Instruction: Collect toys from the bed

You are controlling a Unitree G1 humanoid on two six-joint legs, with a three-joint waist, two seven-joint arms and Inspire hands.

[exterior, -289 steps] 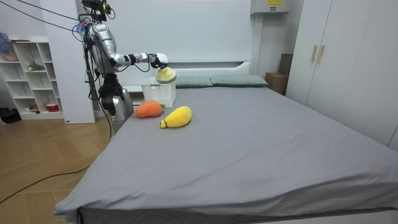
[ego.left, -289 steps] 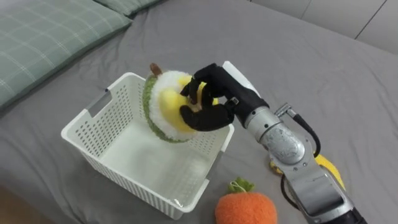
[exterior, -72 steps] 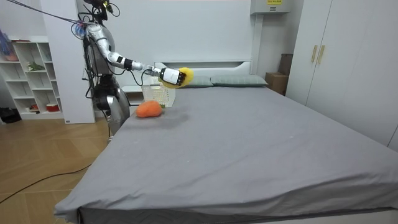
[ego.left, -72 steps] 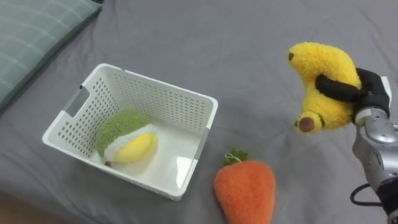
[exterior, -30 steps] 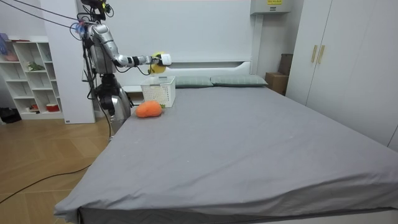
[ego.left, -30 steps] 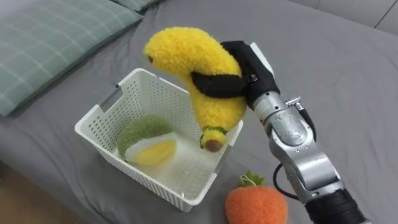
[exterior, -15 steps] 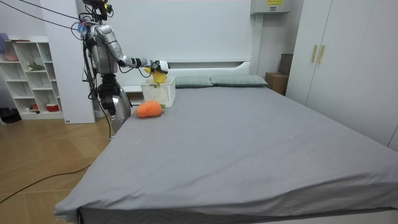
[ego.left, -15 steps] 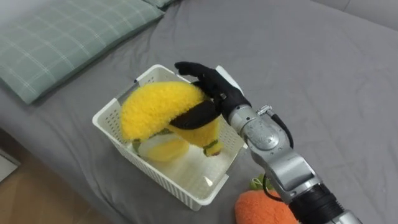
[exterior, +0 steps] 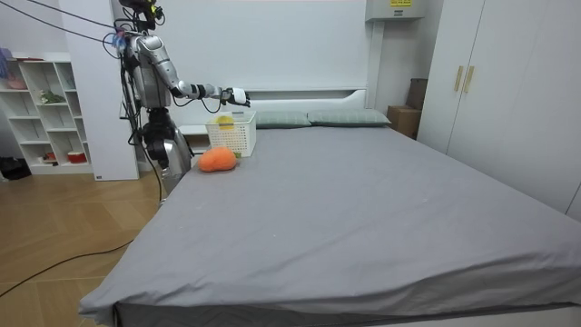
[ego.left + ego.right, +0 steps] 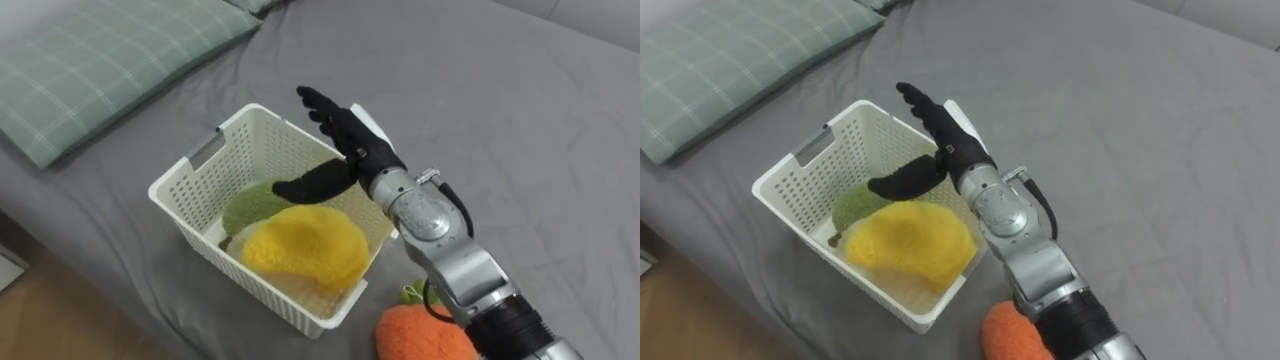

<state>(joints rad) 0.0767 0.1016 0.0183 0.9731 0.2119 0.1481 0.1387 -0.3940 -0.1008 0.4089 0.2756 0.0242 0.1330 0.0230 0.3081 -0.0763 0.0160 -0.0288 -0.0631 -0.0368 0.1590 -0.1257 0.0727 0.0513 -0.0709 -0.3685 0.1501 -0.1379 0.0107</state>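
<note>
Now the right hand (image 10: 345,145) hovers empty over the white basket (image 10: 265,140), fingers straight and spread.
Inside, the yellow banana plush (image 10: 300,248) lies against the basket's near right wall, partly covering a green-and-yellow plush (image 10: 248,208). The orange carrot plush (image 10: 425,338) sits on the bed (image 10: 520,110) just beside the basket's near right corner, close to the bed's near edge. A checked pillow (image 10: 100,60) lies beyond the basket's left side, apart from it. Bare grey sheet stretches wide towards the bed's right and far edges.
</note>
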